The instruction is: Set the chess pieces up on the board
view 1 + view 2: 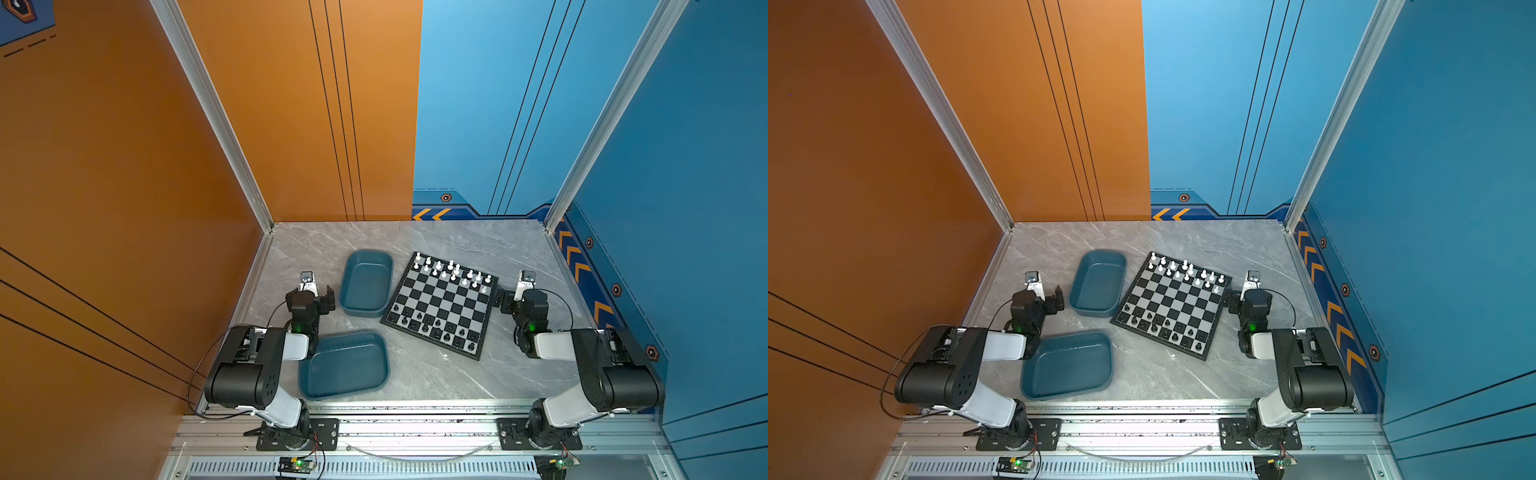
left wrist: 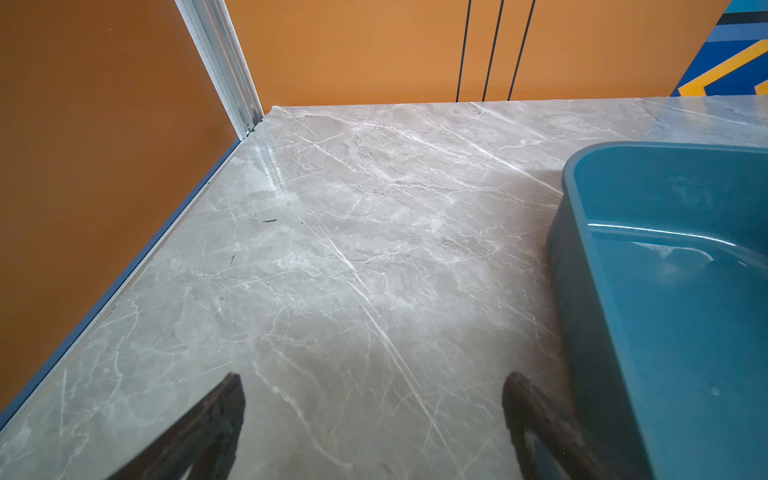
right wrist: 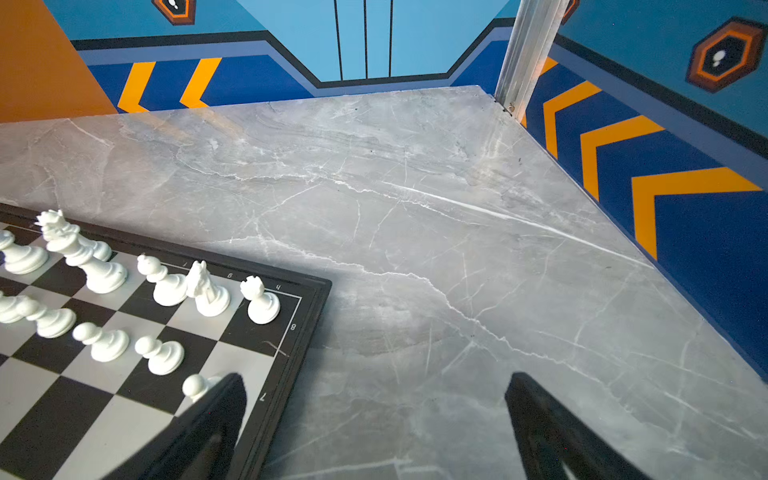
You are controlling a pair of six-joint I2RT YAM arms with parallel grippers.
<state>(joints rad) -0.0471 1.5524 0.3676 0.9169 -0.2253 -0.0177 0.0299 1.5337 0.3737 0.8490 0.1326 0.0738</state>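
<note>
Left jaws gape empty beside the far tray (image 2: 582, 311), right jaws gape empty astride the board (image 3: 83, 415) edge.

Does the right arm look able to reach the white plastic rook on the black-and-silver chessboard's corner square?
Probably yes: the right gripper is open beside that corner, and the white rook stands at the board edge with nothing between; only the white knight crowds its far side.

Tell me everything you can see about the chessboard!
The board is a flat square of black and silver-grey squares with a thin black rim. It lies skewed on the grey table. White pieces stand in two rows at its far edge, black pieces in two at its near edge; the middle is bare.
</note>
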